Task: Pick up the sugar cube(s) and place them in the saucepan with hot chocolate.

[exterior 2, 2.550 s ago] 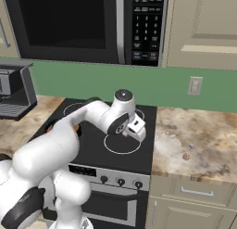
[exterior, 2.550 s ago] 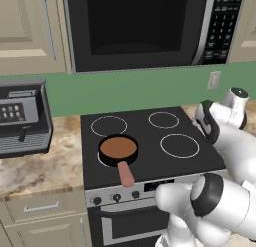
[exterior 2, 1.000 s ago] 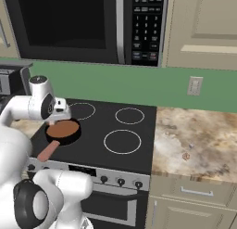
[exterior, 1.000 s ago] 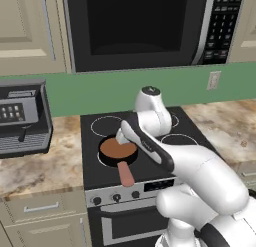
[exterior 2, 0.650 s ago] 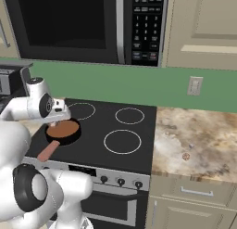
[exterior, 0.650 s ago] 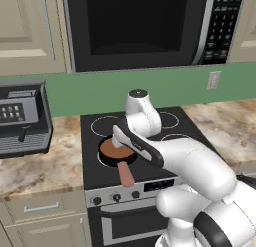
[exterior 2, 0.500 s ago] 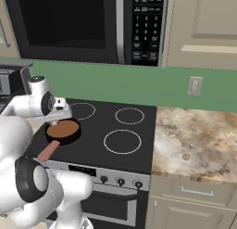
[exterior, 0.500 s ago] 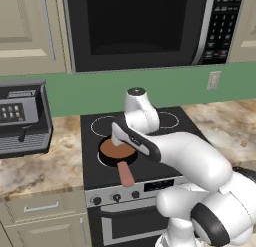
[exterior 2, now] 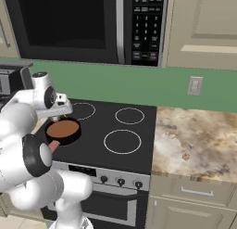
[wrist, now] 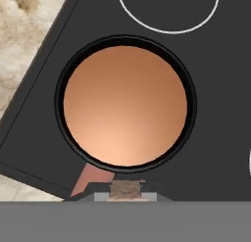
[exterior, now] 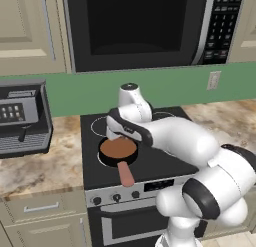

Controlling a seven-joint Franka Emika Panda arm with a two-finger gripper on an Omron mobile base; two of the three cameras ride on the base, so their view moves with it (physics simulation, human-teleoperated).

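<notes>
The saucepan is a small black pan of brown liquid with a salmon-pink handle, on the stove's front left burner. It also shows in the right base view. From the hand view I look straight down into the saucepan. My gripper hangs just above the pan's back rim and appears at the left of the right base view. At the bottom of the hand view its dark tips are shut on a small tan sugar cube, which sits over the pan's edge near the handle.
The black stove top has several white burner rings. A coffee machine stands on the counter to the left. The microwave hangs above the stove. Speckled counter stretches to the right.
The arm has swung from the right side of the stove to over the saucepan. In the last second it only shifted slightly back and up, with the grip unchanged.
</notes>
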